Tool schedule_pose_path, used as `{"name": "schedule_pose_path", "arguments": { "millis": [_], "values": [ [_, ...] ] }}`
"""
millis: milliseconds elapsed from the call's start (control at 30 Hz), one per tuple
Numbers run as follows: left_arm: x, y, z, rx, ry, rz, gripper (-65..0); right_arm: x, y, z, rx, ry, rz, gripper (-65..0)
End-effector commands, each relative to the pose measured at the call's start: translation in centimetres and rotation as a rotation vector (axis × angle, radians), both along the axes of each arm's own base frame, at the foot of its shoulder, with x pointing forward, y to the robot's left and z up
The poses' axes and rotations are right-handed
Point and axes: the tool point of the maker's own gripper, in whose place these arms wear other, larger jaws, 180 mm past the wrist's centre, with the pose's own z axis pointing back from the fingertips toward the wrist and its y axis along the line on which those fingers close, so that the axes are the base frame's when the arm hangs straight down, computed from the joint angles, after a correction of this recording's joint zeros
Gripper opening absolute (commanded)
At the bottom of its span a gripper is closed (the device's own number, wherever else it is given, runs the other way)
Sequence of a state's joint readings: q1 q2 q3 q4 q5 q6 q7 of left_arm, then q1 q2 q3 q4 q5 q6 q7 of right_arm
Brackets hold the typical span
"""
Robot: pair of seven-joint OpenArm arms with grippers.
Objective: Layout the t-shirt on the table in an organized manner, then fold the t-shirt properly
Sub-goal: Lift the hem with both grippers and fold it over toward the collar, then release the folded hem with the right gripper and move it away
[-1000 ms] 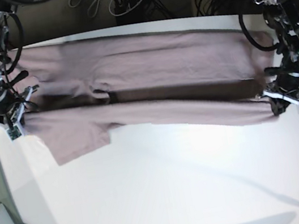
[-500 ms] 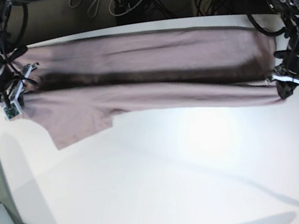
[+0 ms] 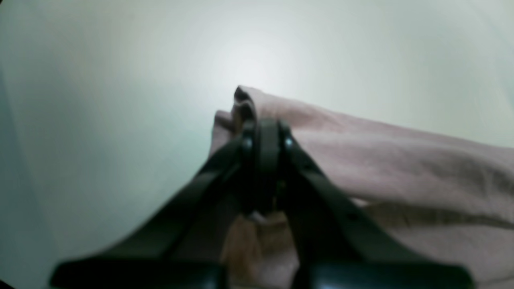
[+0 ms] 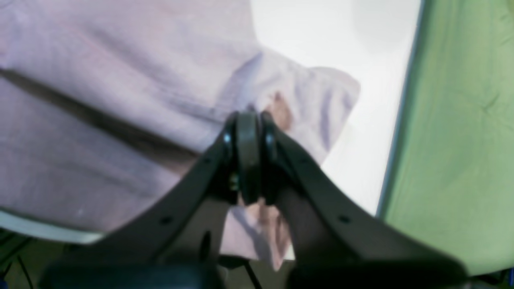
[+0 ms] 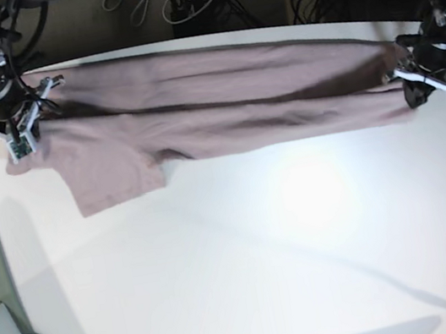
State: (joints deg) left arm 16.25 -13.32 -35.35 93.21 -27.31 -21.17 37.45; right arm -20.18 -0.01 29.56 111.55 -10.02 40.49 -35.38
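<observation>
Across the far side of the worktop (image 5: 251,282), the t-shirt (image 5: 195,103) lies stretched in a long band. Left claw (image 5: 431,89) and right claw (image 5: 19,133) each pinch an opposite end, probably keeping tension so the fold lands flat.

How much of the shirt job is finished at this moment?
Done: the shirt is stretched across the table. In hand: the left claw and right claw each pinch an end. Left: wrinkles remain, one sleeve hangs loose, and the final fold is not made.
</observation>
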Motion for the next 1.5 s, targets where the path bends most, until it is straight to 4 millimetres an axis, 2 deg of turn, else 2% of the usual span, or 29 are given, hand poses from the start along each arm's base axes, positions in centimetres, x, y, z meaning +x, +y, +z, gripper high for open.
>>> {"name": "schedule_pose_path", "arguments": {
  "millis": [0, 200, 433, 567, 1067, 1467],
  "values": [
    [0.7, 0.3, 1.7, 0.019, -0.057, -0.006, -65.0, 0.5, -0.2, 1.0, -0.010, -0.040, 0.003, -65.0],
    [0.2, 0.6, 0.9, 0.012, -0.033, 0.003, -65.0, 0.4, -0.2, 1.0, -0.010, -0.037, 0.003, -65.0],
    [-1.4, 1.6, -3.1, -0.038, 0.069, 0.050, -65.0, 0.1, -0.2, 0.8, -0.010, -0.029, 0.003, -65.0],
    [-1.0, 1.9, -3.8, -0.052, 0.080, 0.063, -65.0, -0.6, -0.2, 0.4, -0.014, -0.009, 0.010, -65.0],
    [0.2, 1.7, -3.1, -0.054, 0.052, 0.058, -65.0, -1.5, -2.0, 0.8, -0.084, 0.023, 0.039, -65.0],
    [0.0, 1.8, -3.2, -0.052, 0.057, 0.061, -64.9, -2.3, -2.0, -1.6, -0.041, 0.083, 0.024, -65.0]
  ]
}}
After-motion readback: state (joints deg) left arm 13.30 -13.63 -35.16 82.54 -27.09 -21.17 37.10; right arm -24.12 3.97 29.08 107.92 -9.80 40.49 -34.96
